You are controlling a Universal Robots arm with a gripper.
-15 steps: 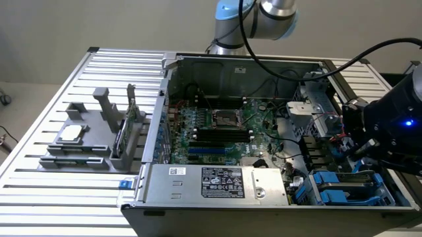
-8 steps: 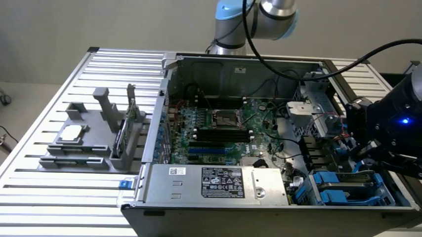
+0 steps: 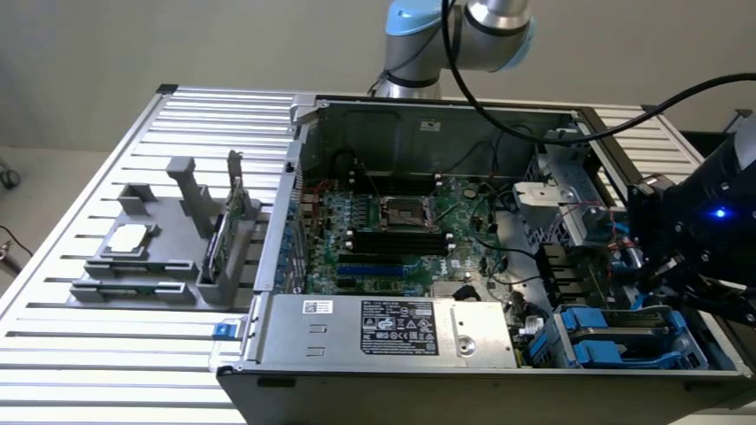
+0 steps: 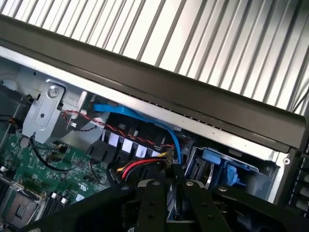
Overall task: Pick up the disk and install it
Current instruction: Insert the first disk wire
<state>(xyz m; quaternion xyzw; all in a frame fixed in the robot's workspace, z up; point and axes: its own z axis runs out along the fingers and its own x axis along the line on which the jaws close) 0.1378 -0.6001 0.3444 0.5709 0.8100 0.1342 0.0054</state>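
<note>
End effector (image 4: 173, 187) nearly closed, pinching the disk (image 4: 170, 211) edge-on over the computer case (image 4: 193, 99).

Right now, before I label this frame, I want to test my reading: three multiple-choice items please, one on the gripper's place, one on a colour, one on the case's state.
1. In the exterior view, the gripper is:
A) at that view's left, outside the case
B) over the drive bay, at that view's right
C) high above the case's middle

2. The plastic drive carriers in the bay are:
A) red
B) blue
C) yellow

3. The computer case is:
A) closed by its side panel
B) wrapped in plastic
C) open, with its inside exposed

Answers: B, its black body hangs right by the bay; B, blue plastic shows there in both views; C, the green motherboard lies in plain sight.
</note>
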